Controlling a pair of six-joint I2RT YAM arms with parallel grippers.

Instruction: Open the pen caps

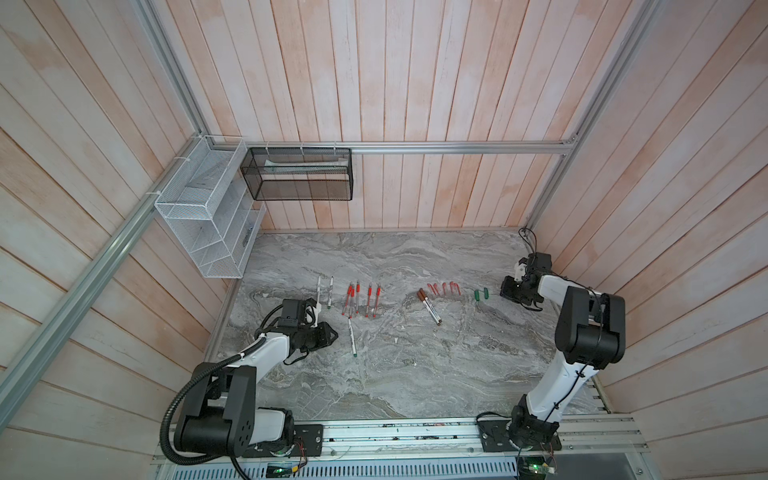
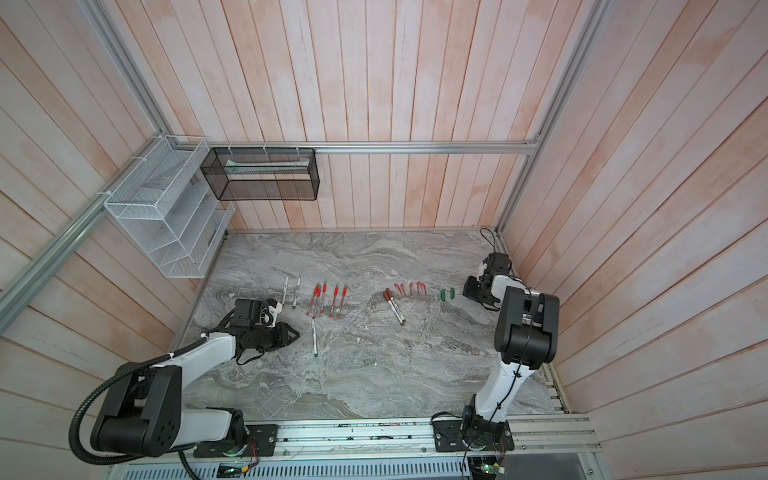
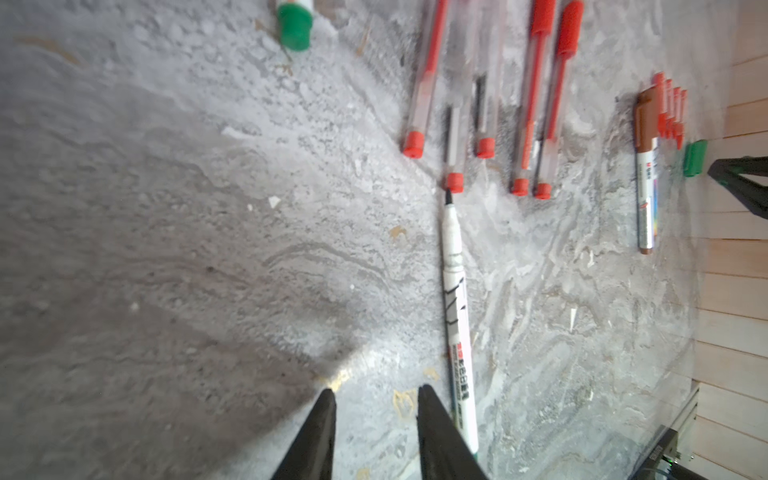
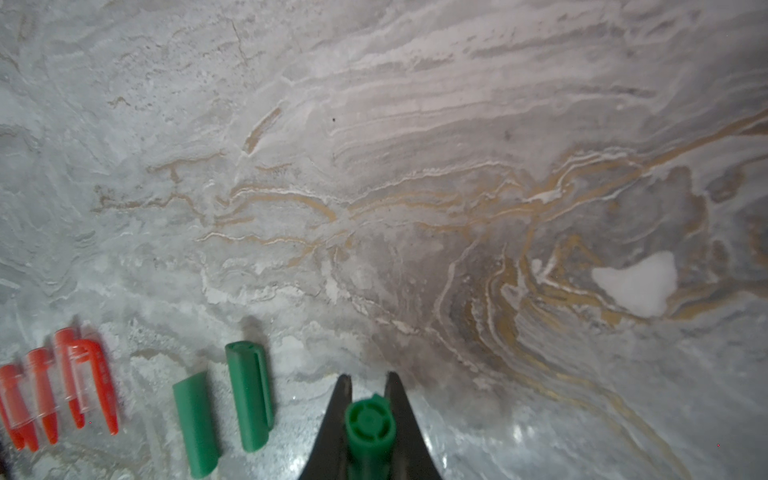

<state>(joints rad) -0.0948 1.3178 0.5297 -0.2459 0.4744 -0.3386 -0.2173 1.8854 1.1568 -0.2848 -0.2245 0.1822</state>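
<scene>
While the right gripper (image 4: 369, 375) clamps one green cap (image 4: 370, 419), two loose green caps (image 1: 481, 294) lie at its 9 o'clock; left gripper (image 3: 376, 389) parted beside white marker (image 3: 455, 299).

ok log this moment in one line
left pincer: open, empty, beside uncapped white plastic marker | right pincer: shut on stubby green plastic cap

green cap (image 4: 370, 428) cut off at edge, red pens (image 3: 478, 83) blurred
</scene>
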